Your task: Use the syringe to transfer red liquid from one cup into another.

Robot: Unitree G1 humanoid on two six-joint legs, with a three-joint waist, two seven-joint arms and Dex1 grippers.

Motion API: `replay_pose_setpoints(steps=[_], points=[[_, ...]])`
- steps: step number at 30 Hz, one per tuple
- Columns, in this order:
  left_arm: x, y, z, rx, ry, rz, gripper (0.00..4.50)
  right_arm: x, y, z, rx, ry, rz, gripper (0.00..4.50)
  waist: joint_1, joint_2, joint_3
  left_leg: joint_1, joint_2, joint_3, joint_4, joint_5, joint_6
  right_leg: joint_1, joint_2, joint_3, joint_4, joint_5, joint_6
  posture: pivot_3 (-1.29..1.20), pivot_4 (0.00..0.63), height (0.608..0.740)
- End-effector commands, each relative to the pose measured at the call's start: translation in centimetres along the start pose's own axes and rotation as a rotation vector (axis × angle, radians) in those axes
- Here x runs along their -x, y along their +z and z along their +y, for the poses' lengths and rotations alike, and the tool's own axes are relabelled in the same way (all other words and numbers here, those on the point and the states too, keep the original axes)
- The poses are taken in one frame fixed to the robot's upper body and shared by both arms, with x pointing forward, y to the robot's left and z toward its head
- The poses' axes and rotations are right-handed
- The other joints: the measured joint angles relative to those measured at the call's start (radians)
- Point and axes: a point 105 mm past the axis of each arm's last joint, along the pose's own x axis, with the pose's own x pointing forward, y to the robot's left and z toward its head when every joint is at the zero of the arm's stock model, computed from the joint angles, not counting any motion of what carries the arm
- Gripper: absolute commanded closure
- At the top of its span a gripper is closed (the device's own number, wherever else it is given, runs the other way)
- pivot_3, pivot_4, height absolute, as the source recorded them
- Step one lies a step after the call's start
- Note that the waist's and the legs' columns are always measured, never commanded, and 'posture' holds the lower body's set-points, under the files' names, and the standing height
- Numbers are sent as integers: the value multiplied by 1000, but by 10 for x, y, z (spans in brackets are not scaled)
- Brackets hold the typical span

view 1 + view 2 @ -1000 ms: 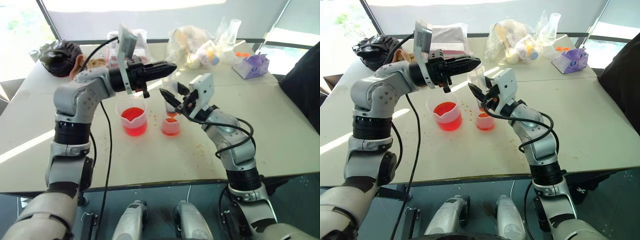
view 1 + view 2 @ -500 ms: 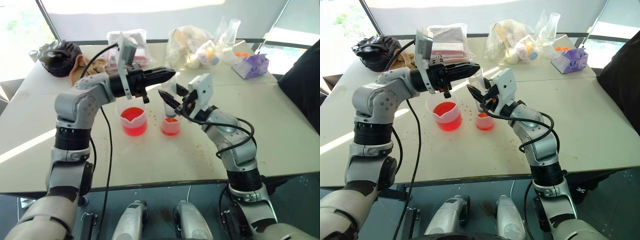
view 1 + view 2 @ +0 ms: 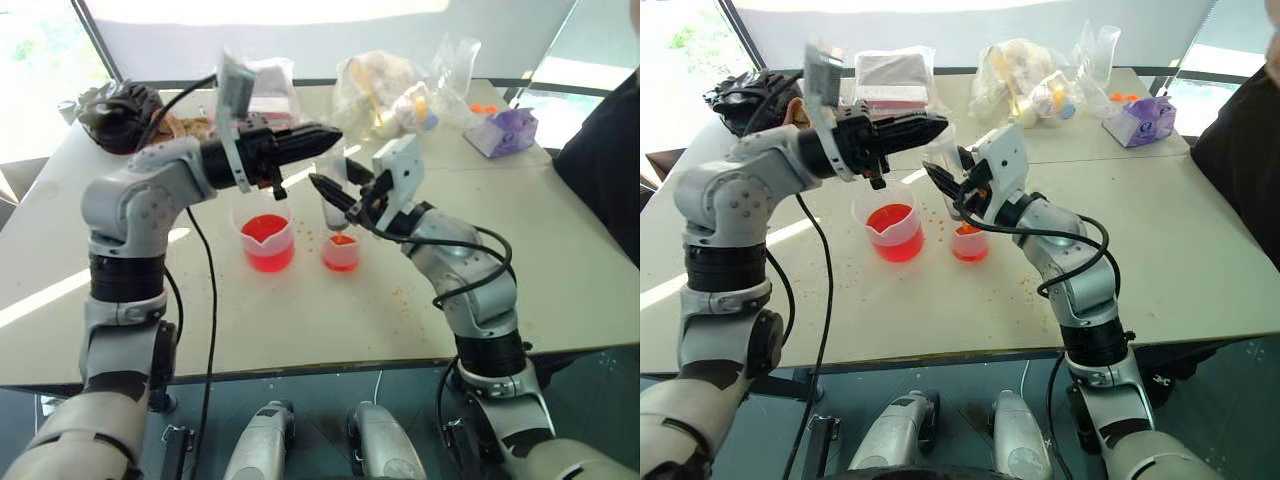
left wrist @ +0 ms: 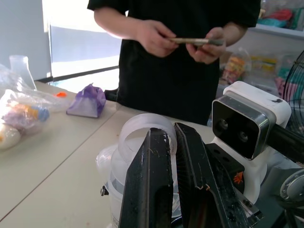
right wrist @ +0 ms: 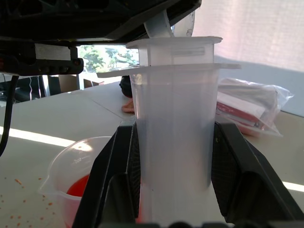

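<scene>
Syringe point(image 5: 173, 118) stands upright over small cup point(image 3: 340, 252), barrel clamped by right gripper point(image 5: 173, 190); left gripper point(image 4: 173, 156) pinched shut on plunger top. Keep barrel vertical, tip inside cup, w/ slow plunger travel. Beaker point(image 3: 266, 242) just beside.

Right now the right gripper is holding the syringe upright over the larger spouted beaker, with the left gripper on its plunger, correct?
Not quite: the left eye view shows the syringe over the smaller cup, not the beaker. The right gripper holds the barrel; the left gripper is at the plunger.
</scene>
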Motion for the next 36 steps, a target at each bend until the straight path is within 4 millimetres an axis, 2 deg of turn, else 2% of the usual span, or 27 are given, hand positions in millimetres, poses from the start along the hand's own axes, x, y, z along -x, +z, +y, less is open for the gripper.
replay_pose_setpoints(steps=[1, 5, 9, 13, 17, 19, 20, 22, 24, 26, 29, 34, 36], points=[[9, 6, 2, -7, 30, 2, 3596, 11, 52, -15, 69, -61, -164, 3119, 0, 0, 0, 0, 0, 0, 0, 0, 0, 0, 0, 0, 0, 0, 0, 0, 150, 736], [10, 8, 1, -38, 28, 6, 2759, 12, 54, -18, 69, -64, -160, 3119, 1, 0, 0, 0, 0, 0, 0, 0, 0, 0, 0, 0, 0, 0, 0, 0, 150, 736], [18, 17, 8, -45, 76, -27, 2759, 13, 54, -19, 72, -68, -158, 3119, 0, 0, 0, 0, 0, 0, 0, 0, 0, 0, 0, 0, 0, 0, 0, 0, 150, 736], [40, 29, 17, -50, 166, -54, 2759, 12, 61, -23, 79, -88, -176, 3119, -4, 0, 0, 0, 0, 0, 0, 0, 0, 0, 0, 0, 0, 0, 0, 0, 150, 736], [73, 29, 21, -66, 269, -19, 2759, 15, 74, -41, 102, -146, -168, 3119, -3, 0, 0, 0, 0, 1, -1, 0, 0, -1, 0, 1, 0, 0, 0, 0, 150, 736], [87, 25, 20, -72, 317, 6, 2759, 17, 74, -59, 117, -204, -85, 3119, -1, 0, 0, 0, 0, 1, -1, 0, 0, -1, 0, 1, 0, 0, 0, 0, 150, 736], [96, 22, 19, -69, 343, 19, 2759, 19, 69, -72, 105, -243, -8, 3119, 2, 0, 0, 0, 0, 1, -1, 0, 0, 0, -1, 1, 0, 0, 0, 0, 150, 736], [109, 17, 15, -56, 383, 36, 2759, 23, 52, -97, -40, -336, 161, 3119, 6, 0, 0, 0, 0, 0, 0, 0, 0, 0, -1, 1, -1, 0, 0, 0, 150, 736], [116, 8, 6, -73, 400, 77, 2759, 24, 34, -110, -178, -394, 341, 3119, 5, 0, 0, 0, 0, 0, 0, 0, 0, 1, -1, 1, -1, 0, -1, 0, 150, 736], [119, 2, 1, -86, 413, 103, 2759, 23, 25, -112, -229, -406, 465, 3119, 5, 0, 0, 0, 0, 1, -1, 0, 0, 0, -2, 1, -1, 0, -1, 0, 150, 736], [118, -2, -5, -75, 415, 88, 2759, 25, -5, -108, -272, -410, 730, 3119, 3, 0, 0, 0, 0, 1, -2, 0, 0, 0, -1, 1, -2, 0, -2, 0, 150, 736], [118, -8, -15, -74, 419, 91, 2759, 33, -48, -95, -365, -404, 954, 3119, 1, 0, 0, 0, 0, 2, -2, 0, 1, -1, -2, 2, -2, 0, -2, 0, 150, 736], [118, -9, -17, -72, 422, 91, 2759, 35, -57, -93, -373, -406, 987, 3119, 2, 0, 0, -1, 0, 2, -2, 0, 1, -1, -1, 2, -2, 0, -1, 0, 150, 736]])
